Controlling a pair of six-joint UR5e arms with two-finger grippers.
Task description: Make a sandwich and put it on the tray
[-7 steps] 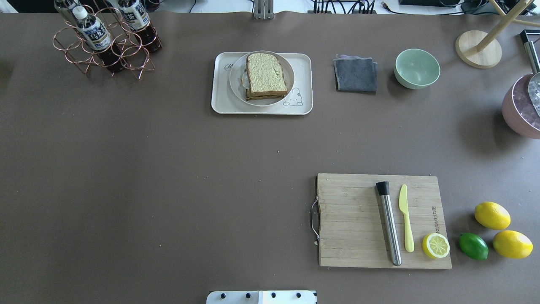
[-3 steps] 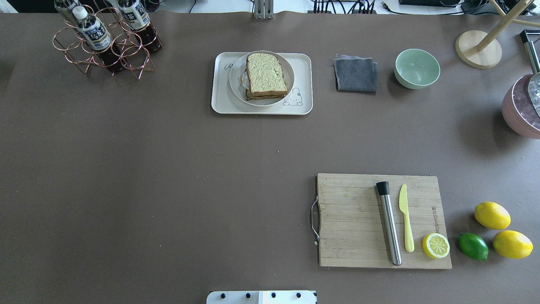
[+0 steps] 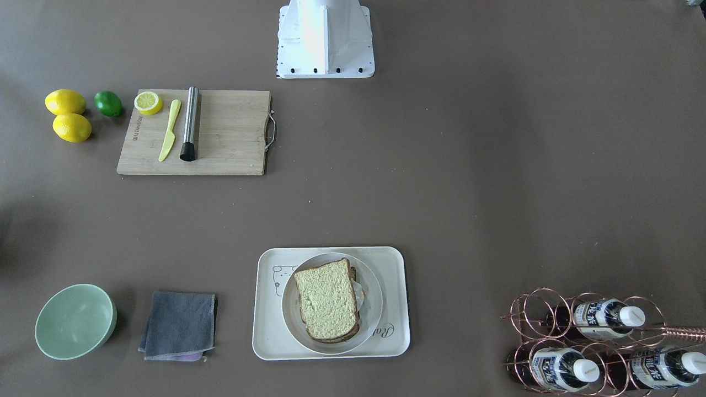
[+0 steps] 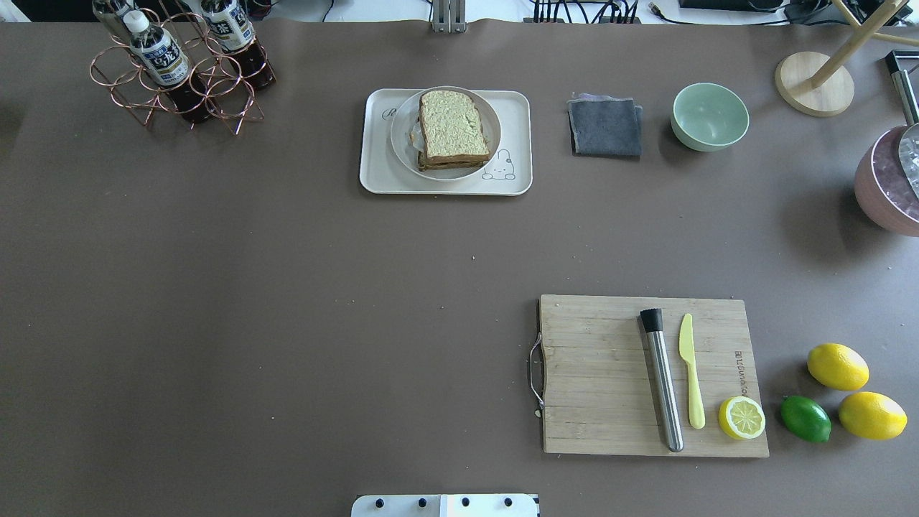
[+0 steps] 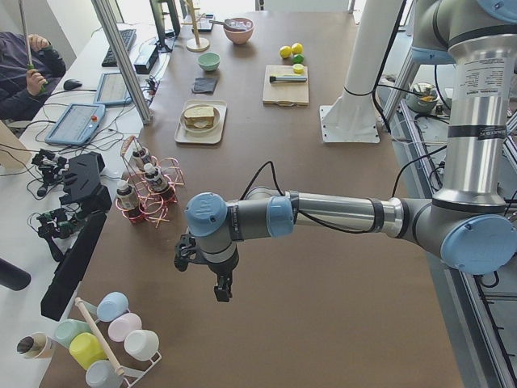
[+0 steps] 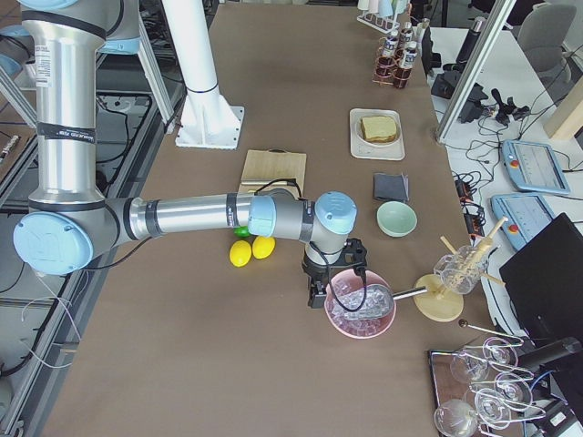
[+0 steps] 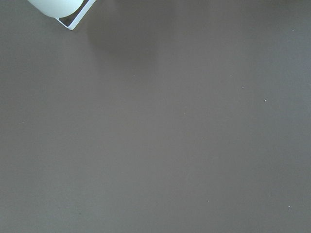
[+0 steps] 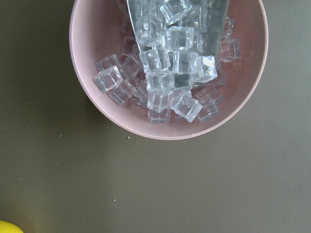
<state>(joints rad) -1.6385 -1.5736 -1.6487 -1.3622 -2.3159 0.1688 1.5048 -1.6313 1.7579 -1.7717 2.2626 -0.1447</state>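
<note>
Across the brown desk (image 4: 287, 287), nothing has shifted in the overhead view since a second ago; every item sits exactly where it was.

Over at the far ends, the left hand (image 5: 220, 291) hangs above bare desk, well apart from the food. Only the side view catches it, so I cannot tell whether its fingers are apart or together. It's the same story for the right hand (image 6: 319, 293), which is just beside the pink bowl (image 4: 879, 194). Its wrist camera stares straight down on ice cubes (image 8: 170, 63) and a metal scoop (image 8: 214, 29), with no fingers in shot.

Now the wooden cutting board (image 4: 596, 373): it has a printed mark along one edge, too small to read.

The cream tray (image 4: 377, 172) sits at the far side of the desk, bear drawing showing. The script on it is half covered, and only "Ra" peeks out in the front view. On the tray is a pale round plate (image 4: 402, 143), and on that plate is the sandwich (image 4: 452, 128), top slice up. The filling is mostly hidden, with just a sliver of white at one edge.

The bottles (image 4: 161, 61) stand in a copper rack, their labels not legible.
</note>
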